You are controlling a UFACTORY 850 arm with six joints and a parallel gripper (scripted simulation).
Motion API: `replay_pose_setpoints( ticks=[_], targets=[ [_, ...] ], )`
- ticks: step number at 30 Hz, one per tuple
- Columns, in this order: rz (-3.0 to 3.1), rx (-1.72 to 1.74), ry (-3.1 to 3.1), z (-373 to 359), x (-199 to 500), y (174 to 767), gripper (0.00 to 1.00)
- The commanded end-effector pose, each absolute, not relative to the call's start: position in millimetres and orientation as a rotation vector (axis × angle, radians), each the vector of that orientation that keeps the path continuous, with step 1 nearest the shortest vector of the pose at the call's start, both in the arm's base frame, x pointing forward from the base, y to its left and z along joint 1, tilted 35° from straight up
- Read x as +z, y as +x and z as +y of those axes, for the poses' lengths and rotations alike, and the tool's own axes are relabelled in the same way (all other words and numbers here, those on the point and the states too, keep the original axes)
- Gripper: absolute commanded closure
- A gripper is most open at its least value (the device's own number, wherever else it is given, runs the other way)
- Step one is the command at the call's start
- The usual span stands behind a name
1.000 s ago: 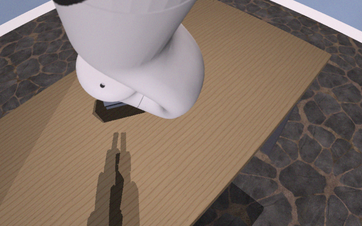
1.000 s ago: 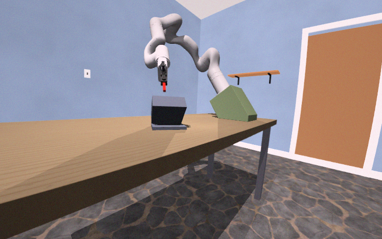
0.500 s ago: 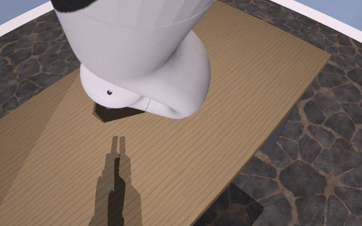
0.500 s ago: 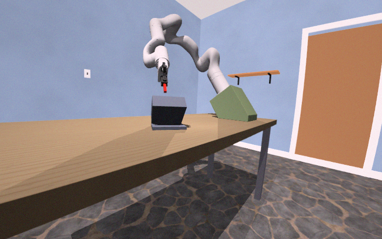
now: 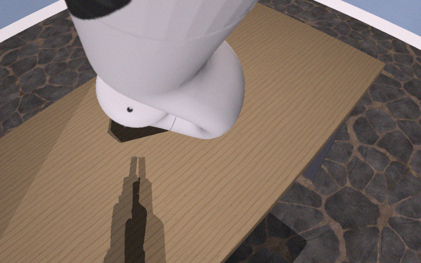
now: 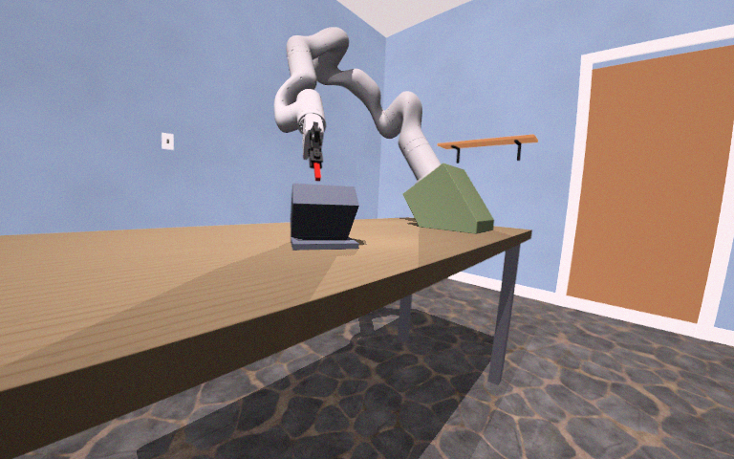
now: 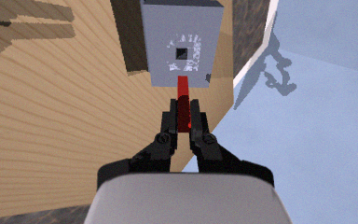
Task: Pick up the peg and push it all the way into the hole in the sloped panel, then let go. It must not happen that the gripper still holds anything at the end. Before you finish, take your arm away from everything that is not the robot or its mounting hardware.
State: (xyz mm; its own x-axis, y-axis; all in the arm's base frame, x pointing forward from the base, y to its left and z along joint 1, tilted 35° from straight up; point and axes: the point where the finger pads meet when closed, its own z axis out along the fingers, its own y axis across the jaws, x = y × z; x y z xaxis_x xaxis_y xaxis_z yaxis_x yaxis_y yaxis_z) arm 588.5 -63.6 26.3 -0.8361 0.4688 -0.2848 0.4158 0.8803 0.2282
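My gripper (image 6: 315, 161) (image 7: 183, 109) is shut on a red peg (image 6: 316, 172) (image 7: 183, 91) and holds it pointing down, just above the grey block with the sloped panel (image 6: 323, 193) (image 7: 160, 33). In the wrist view the peg's tip lies just short of the panel's small square hole (image 7: 180, 53), almost in line with it. The block stands on the wooden table (image 6: 161, 271) (image 5: 279, 102) (image 7: 61, 121). In the top view the white arm (image 5: 161, 62) hides the gripper, the peg and nearly the whole block.
The arm's green base (image 6: 447, 200) stands on the table's right end, close behind the block. A wall shelf (image 6: 486, 142) and a brown door (image 6: 643, 184) are at the right. The table's edge (image 5: 310, 161) drops to a stone floor (image 5: 372, 186).
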Motion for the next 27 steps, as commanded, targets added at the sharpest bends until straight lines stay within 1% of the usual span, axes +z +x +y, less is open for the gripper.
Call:
replay_pose_setpoints(
  ticks=[1,15,27],
  targets=[
    [2.715,0.224,0.658,-63,22,591,1.0],
    [2.715,0.224,0.658,-60,-11,604,1.0],
    [2.715,0.224,0.658,-60,-18,607,1.0]
  ],
)
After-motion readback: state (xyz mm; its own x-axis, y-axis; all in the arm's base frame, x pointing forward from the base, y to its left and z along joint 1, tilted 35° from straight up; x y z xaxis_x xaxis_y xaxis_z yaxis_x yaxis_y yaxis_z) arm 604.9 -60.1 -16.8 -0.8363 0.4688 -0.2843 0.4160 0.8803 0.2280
